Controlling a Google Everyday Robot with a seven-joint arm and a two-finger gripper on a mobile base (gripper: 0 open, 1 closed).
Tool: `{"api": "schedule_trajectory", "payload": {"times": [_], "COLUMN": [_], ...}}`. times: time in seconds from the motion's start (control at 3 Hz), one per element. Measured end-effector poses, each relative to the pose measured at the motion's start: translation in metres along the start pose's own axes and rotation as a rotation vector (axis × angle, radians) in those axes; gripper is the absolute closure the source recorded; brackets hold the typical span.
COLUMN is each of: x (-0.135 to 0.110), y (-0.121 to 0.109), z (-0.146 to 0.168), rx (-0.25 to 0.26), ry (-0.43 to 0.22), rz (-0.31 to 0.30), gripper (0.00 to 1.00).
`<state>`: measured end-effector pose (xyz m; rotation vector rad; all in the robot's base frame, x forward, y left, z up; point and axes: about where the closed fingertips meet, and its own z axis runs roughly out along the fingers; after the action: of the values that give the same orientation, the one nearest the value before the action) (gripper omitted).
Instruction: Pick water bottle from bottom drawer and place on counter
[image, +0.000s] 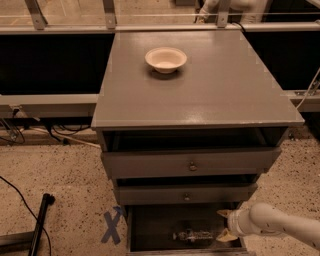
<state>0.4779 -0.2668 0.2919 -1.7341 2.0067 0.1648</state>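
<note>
The water bottle (194, 235) lies on its side on the dark floor of the open bottom drawer (150, 229), near the front middle. My gripper (226, 225) reaches in from the lower right on a white arm and sits at the drawer's right side, just right of the bottle. Its two pale fingers are spread apart, one high and one low, with nothing between them. The grey counter (200, 92) spreads above the drawers.
A white bowl (166, 59) stands on the counter toward the back. Two shallower knobbed drawers (190, 164) stick out above the bottom drawer. A blue tape X (112, 226) and a black pole (39, 224) lie on the speckled floor at left.
</note>
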Motion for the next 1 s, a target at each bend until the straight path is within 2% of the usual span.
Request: {"api": "schedule_trajectory", "payload": {"times": [0.33, 0.67, 1.0], "x": [0.011, 0.021, 0.025], "y": [-0.007, -0.005, -0.003], "z": [0.013, 0.03, 0.04], "rx": [0.014, 0.006, -0.006], "ry": [-0.018, -0.053, -0.076], "rz": [-0.012, -0.016, -0.027], "gripper": [0.47, 0.62, 0.57]}}
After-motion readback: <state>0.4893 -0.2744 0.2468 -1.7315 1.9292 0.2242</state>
